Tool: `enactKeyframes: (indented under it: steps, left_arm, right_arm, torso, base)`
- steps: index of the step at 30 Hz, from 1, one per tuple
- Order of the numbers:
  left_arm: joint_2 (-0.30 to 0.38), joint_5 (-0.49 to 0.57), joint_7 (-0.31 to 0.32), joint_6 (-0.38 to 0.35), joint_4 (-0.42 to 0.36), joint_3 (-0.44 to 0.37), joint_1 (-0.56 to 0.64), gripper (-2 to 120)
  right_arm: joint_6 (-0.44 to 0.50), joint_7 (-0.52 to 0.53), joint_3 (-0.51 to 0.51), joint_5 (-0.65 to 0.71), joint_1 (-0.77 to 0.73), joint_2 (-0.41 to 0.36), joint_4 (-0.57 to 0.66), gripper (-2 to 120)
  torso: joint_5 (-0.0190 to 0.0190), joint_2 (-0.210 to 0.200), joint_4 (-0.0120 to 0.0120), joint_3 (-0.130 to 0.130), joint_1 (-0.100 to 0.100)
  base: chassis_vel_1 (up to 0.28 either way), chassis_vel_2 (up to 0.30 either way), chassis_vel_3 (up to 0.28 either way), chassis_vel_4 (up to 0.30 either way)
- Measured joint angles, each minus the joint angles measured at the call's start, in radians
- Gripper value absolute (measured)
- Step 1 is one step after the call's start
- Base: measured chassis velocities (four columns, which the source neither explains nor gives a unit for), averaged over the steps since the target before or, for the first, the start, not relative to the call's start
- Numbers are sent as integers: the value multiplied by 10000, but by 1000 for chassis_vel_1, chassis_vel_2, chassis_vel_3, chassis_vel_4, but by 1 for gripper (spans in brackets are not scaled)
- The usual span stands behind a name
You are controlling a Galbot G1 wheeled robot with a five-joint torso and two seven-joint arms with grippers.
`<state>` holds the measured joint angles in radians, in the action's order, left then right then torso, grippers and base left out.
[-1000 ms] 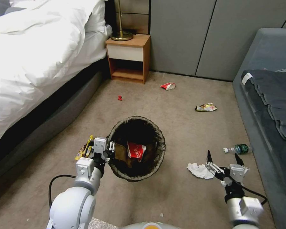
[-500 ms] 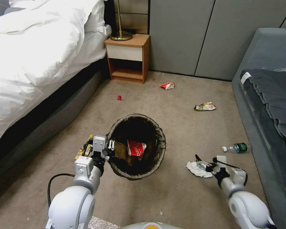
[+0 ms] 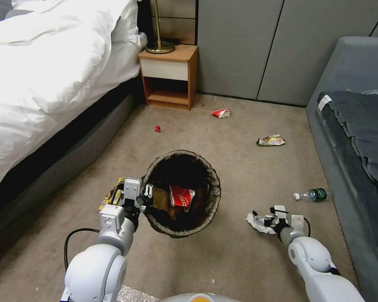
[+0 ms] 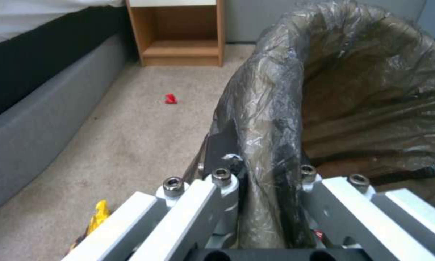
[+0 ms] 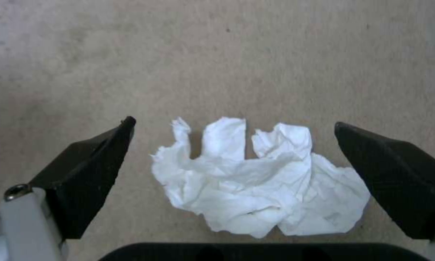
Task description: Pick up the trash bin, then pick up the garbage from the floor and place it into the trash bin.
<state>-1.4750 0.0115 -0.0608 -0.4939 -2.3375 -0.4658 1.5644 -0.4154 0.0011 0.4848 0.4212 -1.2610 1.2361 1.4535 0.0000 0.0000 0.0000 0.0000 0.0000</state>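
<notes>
A: Where's the bin?
B: Lower centre of the head view, above the floor. The left gripper is clamped on its bagged rim. A red-and-white wrapper and brown paper lie inside.
A: And the right gripper?
B: Lower right, low over the white tissue, fingers spread wide on either side of it, holding nothing.
A: Other garbage?
B: A green bottle right of centre, a wrapper farther up.

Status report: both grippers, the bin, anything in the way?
Left gripper shut on trash bin rim. Right gripper open, straddling white tissue on floor. Nothing in the way.
</notes>
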Motion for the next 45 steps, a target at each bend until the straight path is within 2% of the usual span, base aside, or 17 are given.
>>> enactKeyframes:
  steps: [21,45]
  left_arm:
    - [58,72,-60,55,77,14,-26,5]
    - [83,82,-107,131,166,41,-34,5]
  right_arm:
    - [268,372,-65,-317,909,634,-1789,100]
    - [902,540,-50,-470,899,725,-2890,98]
  torso:
    - [-1,0,1,0,-1]
    - [-7,1,-1,-1,0]
  base:
    - [0,0,0,0]
    - [0,0,0,0]
